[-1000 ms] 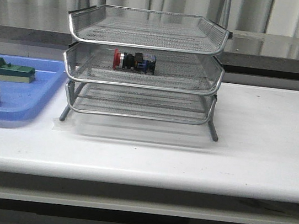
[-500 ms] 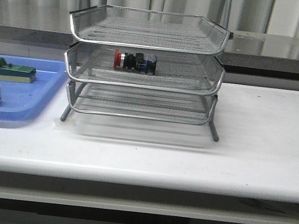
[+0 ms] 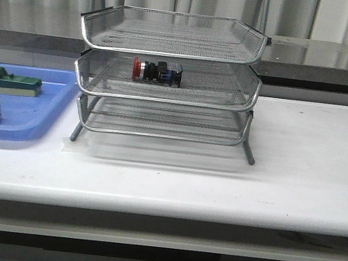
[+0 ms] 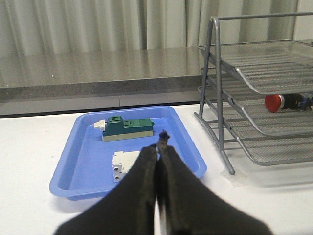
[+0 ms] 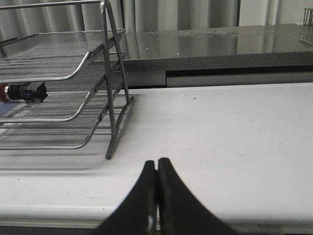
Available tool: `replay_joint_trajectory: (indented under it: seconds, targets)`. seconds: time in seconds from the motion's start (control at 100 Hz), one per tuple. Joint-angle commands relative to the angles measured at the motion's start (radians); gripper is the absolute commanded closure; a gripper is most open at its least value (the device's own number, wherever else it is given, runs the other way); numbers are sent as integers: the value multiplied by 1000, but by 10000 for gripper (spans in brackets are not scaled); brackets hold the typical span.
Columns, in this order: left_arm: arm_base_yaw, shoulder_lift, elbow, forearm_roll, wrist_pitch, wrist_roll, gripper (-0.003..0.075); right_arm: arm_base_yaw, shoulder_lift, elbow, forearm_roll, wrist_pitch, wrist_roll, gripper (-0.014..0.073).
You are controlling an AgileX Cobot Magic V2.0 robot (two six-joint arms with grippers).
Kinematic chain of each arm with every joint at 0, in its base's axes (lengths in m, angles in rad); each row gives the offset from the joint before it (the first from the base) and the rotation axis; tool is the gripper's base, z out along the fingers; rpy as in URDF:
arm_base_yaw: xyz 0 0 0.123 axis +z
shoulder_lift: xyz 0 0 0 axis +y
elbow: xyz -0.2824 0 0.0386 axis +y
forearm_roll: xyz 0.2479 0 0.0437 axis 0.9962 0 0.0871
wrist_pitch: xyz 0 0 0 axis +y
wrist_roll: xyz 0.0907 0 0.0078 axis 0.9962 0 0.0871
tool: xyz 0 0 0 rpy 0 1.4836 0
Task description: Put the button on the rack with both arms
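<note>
White table (image 3: 313, 156) — button (image 3: 157, 71) on rack (image 3: 165, 100) middle tier; wrist views only — both fingers pressed together, empty.

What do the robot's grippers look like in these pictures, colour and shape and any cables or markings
Only the finger ends show, in the wrist views. The left gripper has two matte black fingers, broad at the base and curving to narrow tips, with a small dark nub at one tip. The right gripper has the same black tapered fingers. No cables, labels or markings are visible. Neither arm appears in the front view.
</note>
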Motion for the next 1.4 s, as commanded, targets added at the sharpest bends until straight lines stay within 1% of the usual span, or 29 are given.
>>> replay_joint_trajectory:
  seconds: [0.0, 0.16, 0.3, 0.36, 0.45, 1.39]
  targets:
    - [0, -31, 8, 0, -91, -12, 741, -5, -19, -20, -13, -85, -5, 654]
    - [0, -96, 49, 0, -92, -12, 741, -5, -19, -20, -13, -85, -5, 654]
    - [0, -95, 65, 0, -103, -12, 741, -5, -19, -20, -13, -85, -5, 654]
    - [0, -95, 76, 0, -128, -25, 741, -5, -19, -20, -13, -85, -5, 654]
    - [0, -95, 76, 7, -125, -55, 741, -5, -19, -20, -13, -85, -5, 654]
    - [0, -95, 76, 7, -125, -56, 741, -5, -19, -20, -13, -85, -5, 654]
